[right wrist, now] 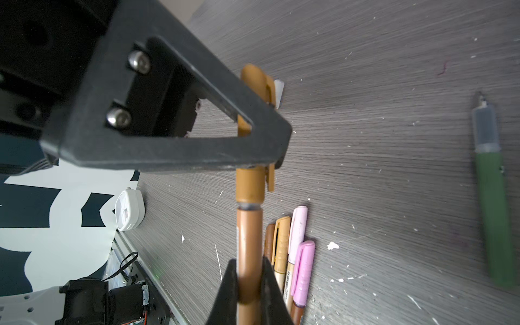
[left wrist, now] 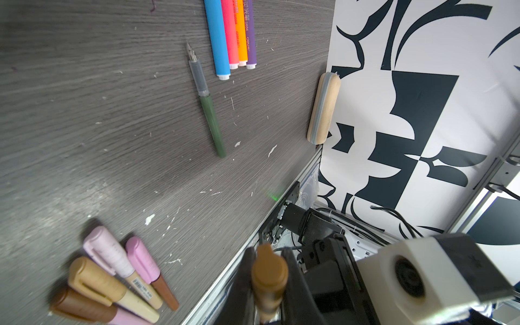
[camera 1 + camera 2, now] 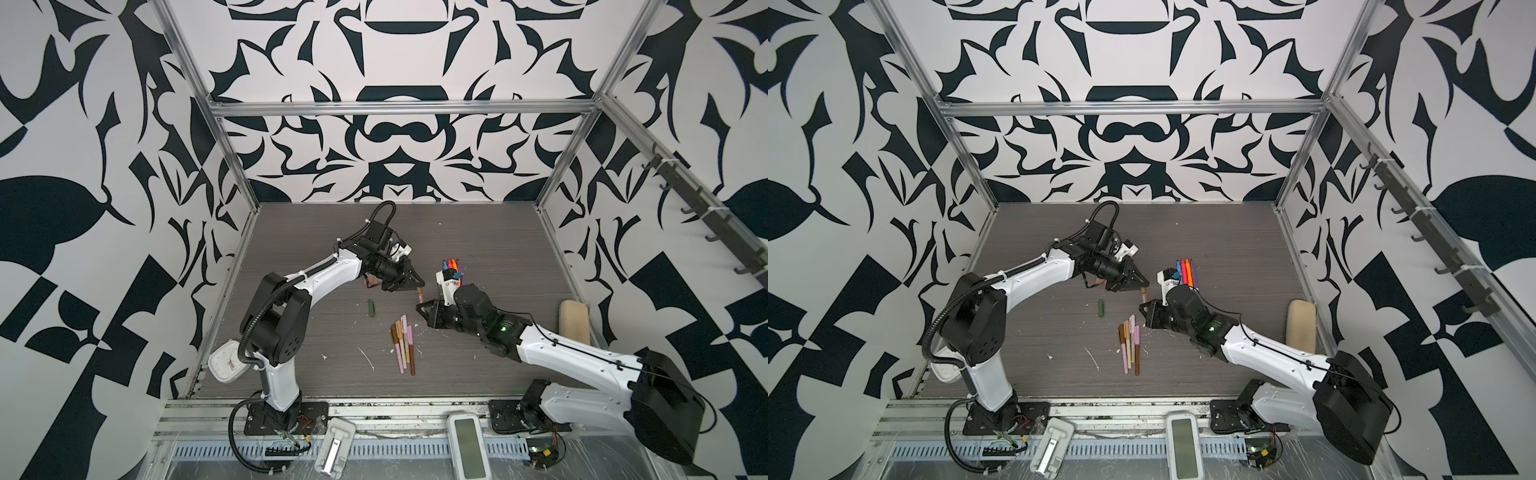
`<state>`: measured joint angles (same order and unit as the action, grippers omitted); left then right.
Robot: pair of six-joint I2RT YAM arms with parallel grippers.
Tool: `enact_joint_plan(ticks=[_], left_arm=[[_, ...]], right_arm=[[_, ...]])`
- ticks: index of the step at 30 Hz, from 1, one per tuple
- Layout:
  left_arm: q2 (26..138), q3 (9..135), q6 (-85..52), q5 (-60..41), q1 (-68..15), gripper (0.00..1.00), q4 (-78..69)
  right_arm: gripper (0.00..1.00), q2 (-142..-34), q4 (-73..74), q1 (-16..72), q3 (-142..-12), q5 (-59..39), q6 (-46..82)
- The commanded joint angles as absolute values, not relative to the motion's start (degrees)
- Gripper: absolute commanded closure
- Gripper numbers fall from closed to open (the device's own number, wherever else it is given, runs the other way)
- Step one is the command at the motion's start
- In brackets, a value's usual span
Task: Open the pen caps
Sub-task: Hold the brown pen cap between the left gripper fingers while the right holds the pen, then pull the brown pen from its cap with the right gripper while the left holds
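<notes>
The left pincer (image 2: 268, 281) clamps the tan pen cap (image 1: 250, 185); the right pincer (image 1: 249, 295) clamps the same pen's brown barrel (image 1: 249, 239).

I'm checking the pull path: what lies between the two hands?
Only the brown pen bridges them: cap in the left hand, barrel in the right hand. The right wrist view shows it.

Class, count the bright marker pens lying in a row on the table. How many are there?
4, lying side by side: the blue pen, red pen, orange pen and purple pen. None looks hidden.
</notes>
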<state>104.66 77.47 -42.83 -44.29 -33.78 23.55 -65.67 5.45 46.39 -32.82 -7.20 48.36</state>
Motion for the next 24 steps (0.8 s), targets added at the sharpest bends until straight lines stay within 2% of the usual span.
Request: enact_joint_plan(ticks=[1, 12, 24], left_arm=[[105.96, 82.64, -41.6, -34.03, -26.13, 1.0, 18.24], [110.88, 91.41, -41.28, -33.34, -24.72, 1.0, 20.9], [114.41, 100.13, -36.97, -26.27, -24.7, 1.0, 27.21]], right_arm=[[1.0, -65.02, -8.54, 48.29, -29.98, -11.66, 49.13], [1.0, -62.84, -9.03, 48.36, -29.02, -11.08, 49.89], [1.0, -61.96, -8.55, 48.63, -28.31, -11.01, 50.25]])
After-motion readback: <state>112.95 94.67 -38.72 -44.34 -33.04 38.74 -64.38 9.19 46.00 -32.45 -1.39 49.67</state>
